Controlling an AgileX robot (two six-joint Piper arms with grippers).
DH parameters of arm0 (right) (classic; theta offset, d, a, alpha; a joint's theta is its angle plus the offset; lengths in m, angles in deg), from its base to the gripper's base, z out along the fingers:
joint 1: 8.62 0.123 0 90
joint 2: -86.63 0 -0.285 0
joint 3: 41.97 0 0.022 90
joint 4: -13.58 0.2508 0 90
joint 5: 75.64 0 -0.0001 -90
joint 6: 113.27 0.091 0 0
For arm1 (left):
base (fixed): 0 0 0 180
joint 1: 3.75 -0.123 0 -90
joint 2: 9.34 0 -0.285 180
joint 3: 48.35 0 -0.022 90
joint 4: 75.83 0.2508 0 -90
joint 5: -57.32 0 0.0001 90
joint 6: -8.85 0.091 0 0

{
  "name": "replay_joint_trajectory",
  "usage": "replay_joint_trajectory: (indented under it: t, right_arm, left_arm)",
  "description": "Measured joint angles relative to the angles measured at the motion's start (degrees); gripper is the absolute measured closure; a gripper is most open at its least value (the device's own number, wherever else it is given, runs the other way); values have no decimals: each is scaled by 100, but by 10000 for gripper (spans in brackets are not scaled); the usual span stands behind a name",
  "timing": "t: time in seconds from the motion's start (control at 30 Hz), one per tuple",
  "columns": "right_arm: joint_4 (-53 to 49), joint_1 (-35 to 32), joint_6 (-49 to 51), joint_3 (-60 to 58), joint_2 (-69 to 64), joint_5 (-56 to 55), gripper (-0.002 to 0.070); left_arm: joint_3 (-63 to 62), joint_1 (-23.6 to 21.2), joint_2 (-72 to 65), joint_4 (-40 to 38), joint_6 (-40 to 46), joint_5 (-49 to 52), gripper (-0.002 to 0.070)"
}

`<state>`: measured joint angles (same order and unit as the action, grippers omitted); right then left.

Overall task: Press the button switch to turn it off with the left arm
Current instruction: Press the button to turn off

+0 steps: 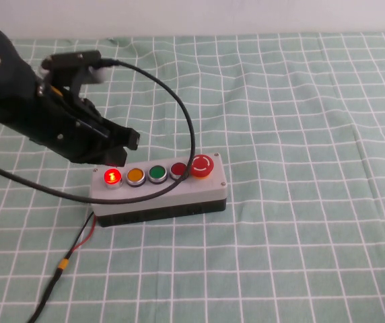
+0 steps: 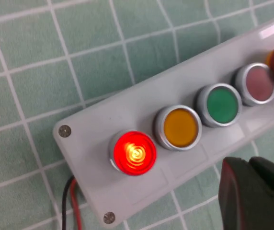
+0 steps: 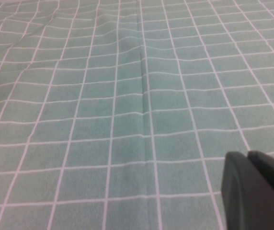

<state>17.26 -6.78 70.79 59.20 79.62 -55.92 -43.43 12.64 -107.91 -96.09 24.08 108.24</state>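
Note:
The button switch (image 1: 112,177) is a small round red button with a silver ring, lit, at the left end of the grey box (image 1: 159,192), next to the orange button (image 1: 134,176). In the left wrist view the lit button (image 2: 133,153) glows brightly. My left arm (image 1: 38,108) is black and bulky; its gripper (image 1: 124,149) is shut and empty, hovering just behind and above the box's left end. In the left wrist view its tips (image 2: 246,165) are off to the side of the button. My right gripper (image 3: 249,158) is shut over bare cloth.
Along the box come a green button (image 1: 157,173), a dark red button (image 1: 178,170) and a big red mushroom button (image 1: 202,165). A thick black cable (image 1: 179,108) arcs over the box. Red and black wires (image 1: 78,245) leave its left front corner across the green checked cloth.

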Motion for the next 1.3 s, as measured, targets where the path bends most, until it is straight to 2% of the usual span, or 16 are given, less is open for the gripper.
replay_joint_trajectory:
  t: [0.53,0.73,0.93,1.1,1.3]
  right_arm:
    - [0,0,0,0,0,0,692]
    - [0,0,0,0,0,0,692]
    - [0,0,0,0,0,0,692]
    - [0,0,0,0,0,0,692]
    - [0,0,0,0,0,0,692]
  left_arm:
    - [-70,22,-936,448,-243,-226,678]
    - [-174,22,-863,616,-281,-201,678]
    - [-631,22,-207,890,-306,-201,678]
    - [-766,22,-33,1063,-549,220,678]
    - [-766,22,-458,1114,-691,686,678]
